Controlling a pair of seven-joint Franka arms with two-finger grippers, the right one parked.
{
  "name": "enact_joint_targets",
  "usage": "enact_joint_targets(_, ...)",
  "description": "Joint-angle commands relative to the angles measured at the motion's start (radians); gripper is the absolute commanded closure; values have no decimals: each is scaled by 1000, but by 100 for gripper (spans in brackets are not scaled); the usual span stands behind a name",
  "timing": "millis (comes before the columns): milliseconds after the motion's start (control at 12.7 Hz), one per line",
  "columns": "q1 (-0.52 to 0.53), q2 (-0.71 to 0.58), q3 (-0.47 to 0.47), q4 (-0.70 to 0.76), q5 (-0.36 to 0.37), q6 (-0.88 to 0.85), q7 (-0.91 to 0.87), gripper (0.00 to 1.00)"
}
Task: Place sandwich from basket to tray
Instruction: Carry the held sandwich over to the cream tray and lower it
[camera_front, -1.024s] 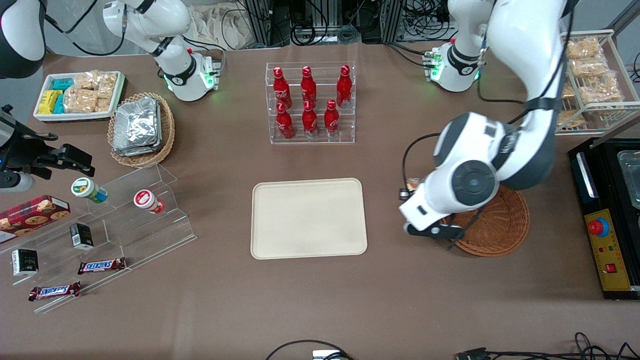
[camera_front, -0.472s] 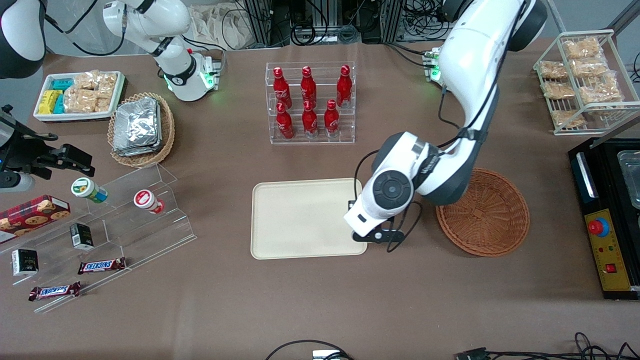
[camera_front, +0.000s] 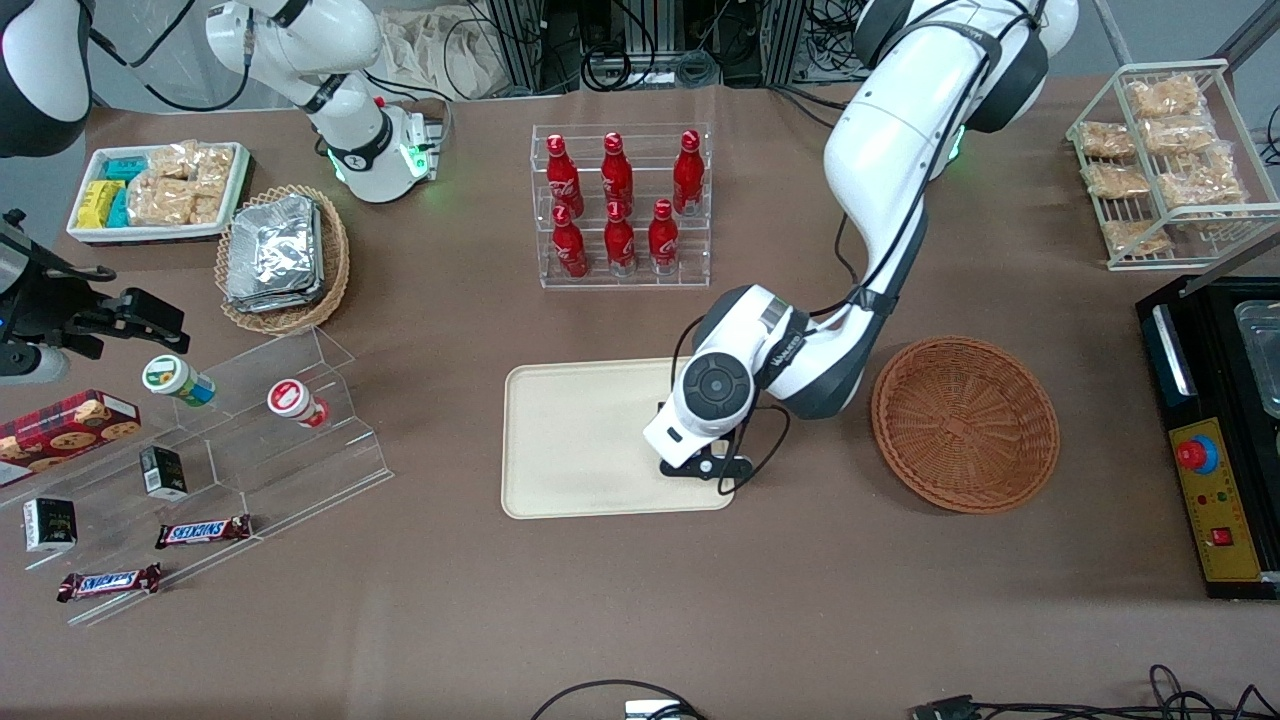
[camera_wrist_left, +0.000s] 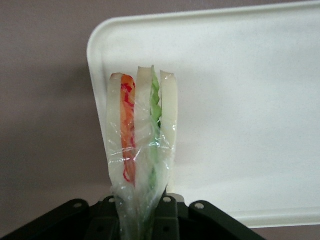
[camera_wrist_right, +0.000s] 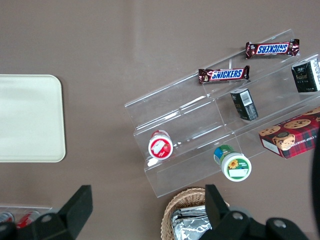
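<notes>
The gripper (camera_wrist_left: 142, 220) was closed on the sandwich (camera_wrist_left: 141, 150), pinching the lower end of its clear wrap, so the wedge stood out from the fingers with its long axis pointing away from them. In the wrist view the sandwich hung over the tray (camera_wrist_left: 240, 100), close to one rounded corner and just inside the rim; the bare table showed past that edge. In the front view the gripper (camera_front: 700, 465) was above the end of the tray (camera_front: 580, 440) that lies toward the basket (camera_front: 965, 422), and the basket held nothing. The move to come seemed to turn on this: the tray surface lay directly under the sandwich, so a short lowering and an opening of the fingers would probably be enough. The sandwich showed three pale bread slices with an orange-red layer and a green layer, under shiny crinkled film. The tray was smooth, cream, with a low rim. The basket was round, reddish-brown woven wicker.
</notes>
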Motion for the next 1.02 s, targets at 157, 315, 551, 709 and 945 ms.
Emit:
enact_joint_targets(157, -18, 33, 14, 35, 27, 7, -21, 91)
enact_joint_targets(315, -18, 33, 14, 32, 30, 9, -20, 1)
enact_joint_targets(551, -19, 30, 14, 15, 58, 38, -21, 0)
enact_joint_targets(709, -18, 25, 14, 15, 58, 36, -21, 0)
enact_joint_targets(945, -4, -7, 14, 25, 50, 23, -21, 0)
